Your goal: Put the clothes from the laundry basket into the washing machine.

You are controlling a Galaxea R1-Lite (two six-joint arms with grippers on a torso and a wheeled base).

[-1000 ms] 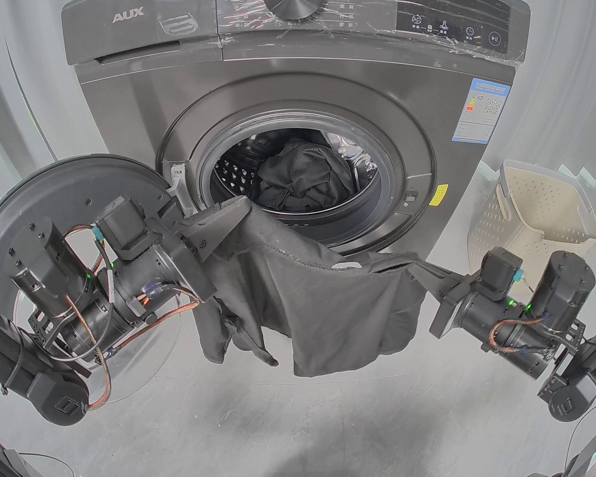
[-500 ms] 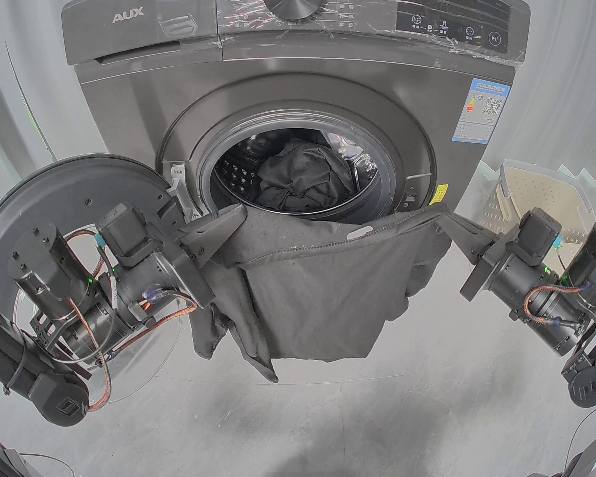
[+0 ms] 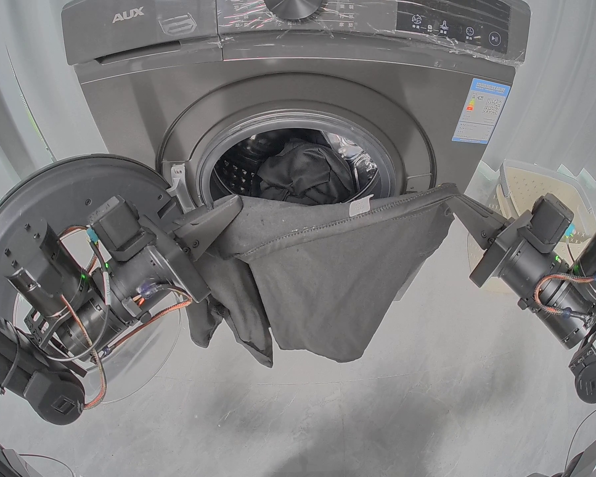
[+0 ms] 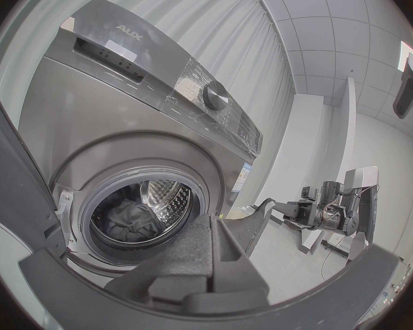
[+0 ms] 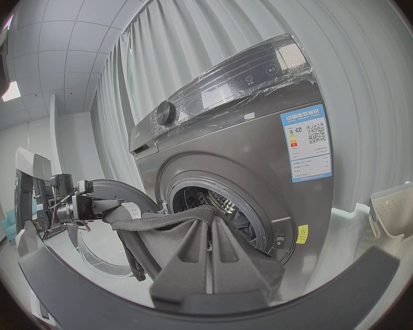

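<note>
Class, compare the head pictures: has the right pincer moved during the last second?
Yes. The right pincer has moved up and to the robot's right, nearer the laundry basket, pulling the dark garment taut.

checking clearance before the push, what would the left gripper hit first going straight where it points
Likely the door-opening rim of the washing machine; the left gripper, shut on the dark garment, aims there. Depth is unclear, so it might pass into the drum.

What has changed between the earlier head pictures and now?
The right gripper rose and swung to the robot's right, toward the laundry basket, stretching the dark garment taut before the opening. The left gripper barely moved. Both stay shut on the garment; the black clothes in the drum and the laundry basket are unchanged.
</note>
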